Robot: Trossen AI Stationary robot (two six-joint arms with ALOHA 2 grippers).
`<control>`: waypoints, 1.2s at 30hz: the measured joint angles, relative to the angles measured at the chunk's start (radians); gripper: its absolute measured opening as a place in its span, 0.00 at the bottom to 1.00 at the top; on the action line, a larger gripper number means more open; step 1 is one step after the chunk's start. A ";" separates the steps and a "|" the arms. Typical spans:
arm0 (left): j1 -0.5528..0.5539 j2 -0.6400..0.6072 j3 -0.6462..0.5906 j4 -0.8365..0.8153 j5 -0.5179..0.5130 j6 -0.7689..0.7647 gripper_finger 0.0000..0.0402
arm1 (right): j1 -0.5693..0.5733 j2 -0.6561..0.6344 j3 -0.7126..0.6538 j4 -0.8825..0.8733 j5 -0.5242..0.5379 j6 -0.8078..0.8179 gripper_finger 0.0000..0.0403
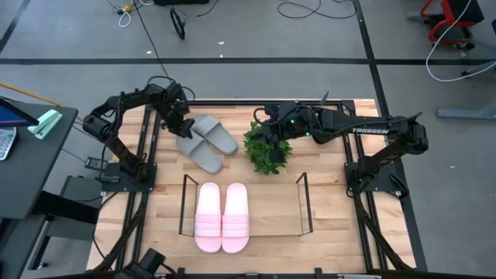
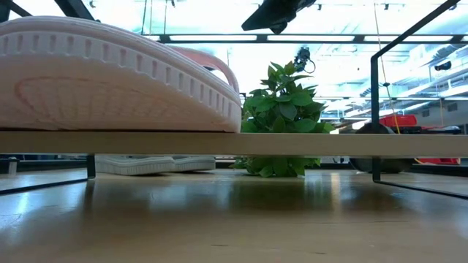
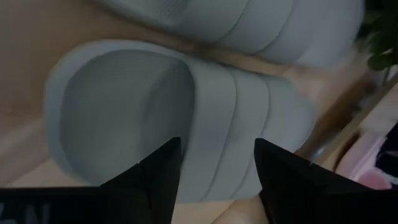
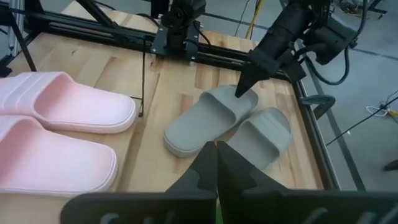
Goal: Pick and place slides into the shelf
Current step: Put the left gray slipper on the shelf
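Two grey slides (image 1: 205, 143) lie sole down, side by side, on the far left part of the table. My left gripper (image 1: 182, 128) is open and stands right over the strap (image 3: 230, 118) of one grey slide (image 4: 208, 121), one finger over the footbed side and one over the toe side. The pink pair (image 1: 221, 217) rests on the board of the shelf (image 1: 304, 203), in its left half. My right gripper (image 4: 216, 165) is shut and hangs above the green plant (image 1: 267, 147), holding nothing. My left gripper (image 4: 244, 87) comes down slanting from the table's far left at the strap (image 4: 233, 102) of the grey slide, its fingers (image 3: 158, 177) across the strap. I cannot tell whether they touch it. The slide lies flat on the table.
The plant (image 2: 281, 120) stands between the grey slides and my right arm, just beyond the shelf. The shelf's thin upright side frames (image 1: 184, 203) rise at both ends. Its right half (image 1: 275, 213) holds no slide. A black frame (image 1: 143, 194) edges the table.
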 joint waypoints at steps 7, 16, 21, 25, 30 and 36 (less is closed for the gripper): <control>0.023 0.000 0.000 0.019 0.024 0.008 0.53 | 0.016 0.000 0.000 0.000 0.000 0.007 0.00; 0.022 0.000 -0.019 0.069 0.025 0.021 0.53 | 0.027 0.000 0.000 0.000 0.000 0.008 0.00; 0.016 0.000 -0.046 0.083 0.035 0.023 0.54 | 0.027 0.000 0.000 0.000 0.000 0.008 0.00; 0.015 0.000 -0.061 0.091 0.069 0.024 0.54 | 0.027 0.000 0.000 0.000 0.000 0.004 0.00; 0.015 0.000 -0.085 0.099 0.095 0.025 0.54 | 0.027 0.000 0.000 0.000 0.000 -0.003 0.00; 0.011 0.000 -0.110 0.115 0.111 0.035 0.51 | 0.027 0.000 0.000 0.000 0.000 -0.004 0.00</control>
